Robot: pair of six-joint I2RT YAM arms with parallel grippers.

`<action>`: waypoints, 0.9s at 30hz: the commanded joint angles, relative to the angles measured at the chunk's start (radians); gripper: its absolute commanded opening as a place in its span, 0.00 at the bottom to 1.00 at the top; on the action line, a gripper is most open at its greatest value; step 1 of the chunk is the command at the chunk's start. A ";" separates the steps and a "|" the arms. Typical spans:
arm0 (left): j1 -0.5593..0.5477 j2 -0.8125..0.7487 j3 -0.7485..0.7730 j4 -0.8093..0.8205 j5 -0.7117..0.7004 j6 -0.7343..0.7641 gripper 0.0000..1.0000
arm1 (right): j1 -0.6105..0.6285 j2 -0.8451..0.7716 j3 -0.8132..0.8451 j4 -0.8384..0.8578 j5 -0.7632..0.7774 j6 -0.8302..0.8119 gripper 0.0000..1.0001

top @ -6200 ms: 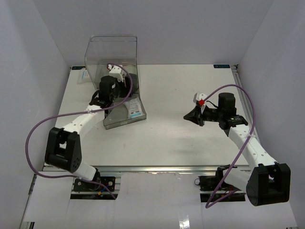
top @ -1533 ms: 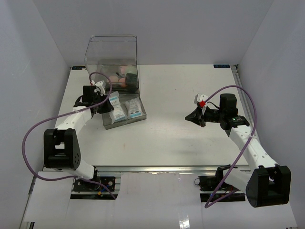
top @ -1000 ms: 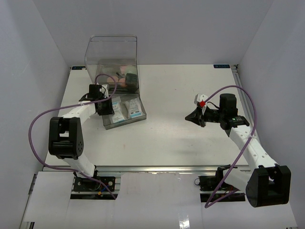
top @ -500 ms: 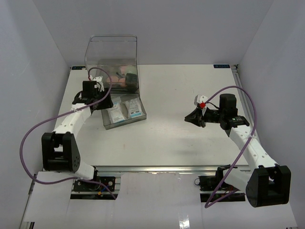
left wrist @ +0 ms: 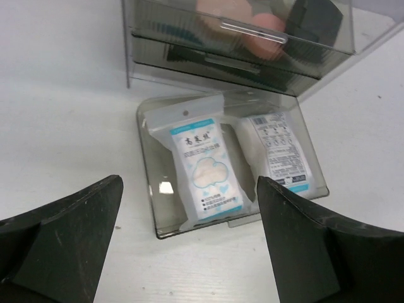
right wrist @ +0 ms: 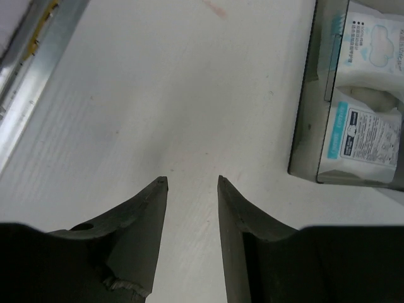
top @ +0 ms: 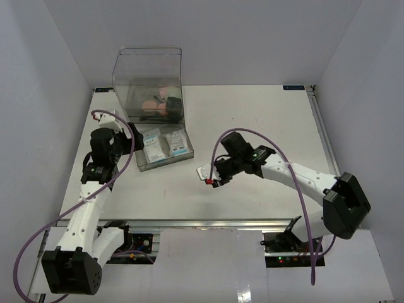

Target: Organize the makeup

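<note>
The makeup shows as pink round pieces (top: 153, 103) and a black compact (top: 173, 103) inside the clear plastic box (top: 148, 69). The left wrist view shows the pink pieces (left wrist: 252, 28) and the compact (left wrist: 314, 17) behind the box's front panel. No brushes show. My left gripper (top: 130, 142) is wide open and empty, just left of the pulled-out drawer tray (top: 146, 165); in its own view it (left wrist: 188, 183) frames the tray (left wrist: 148, 189). My right gripper (top: 211, 177) is open and empty, low over bare table right of the tray; its fingertips (right wrist: 163, 182) stand apart.
Two white packets with blue print (left wrist: 205, 167) (left wrist: 278, 148) lie side by side in the tray; they also show in the right wrist view (right wrist: 356, 136). The table's metal front rail (right wrist: 38, 38) is near. White walls close in both sides.
My right arm has swung left, from just right of the table's middle to the middle near the tray. My left arm has drawn back from the box toward the near left.
</note>
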 commanded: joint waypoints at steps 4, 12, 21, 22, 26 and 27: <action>0.014 -0.152 -0.059 0.078 -0.162 -0.002 0.98 | 0.123 0.362 0.420 0.000 0.239 -0.153 0.42; 0.018 -0.257 -0.084 0.079 -0.269 -0.013 0.98 | 0.177 0.640 0.733 -0.002 0.313 -0.097 0.36; 0.018 -0.342 -0.108 0.088 -0.323 -0.042 0.98 | 0.187 0.779 0.845 0.025 0.319 -0.021 0.41; 0.018 -0.345 -0.109 0.088 -0.324 -0.042 0.98 | 0.189 0.789 0.853 0.026 0.321 -0.019 0.41; 0.018 -0.349 -0.110 0.088 -0.323 -0.044 0.98 | 0.189 0.817 0.870 0.026 0.332 -0.006 0.41; 0.018 -0.350 -0.110 0.088 -0.323 -0.045 0.98 | 0.189 0.822 0.872 0.026 0.333 -0.003 0.41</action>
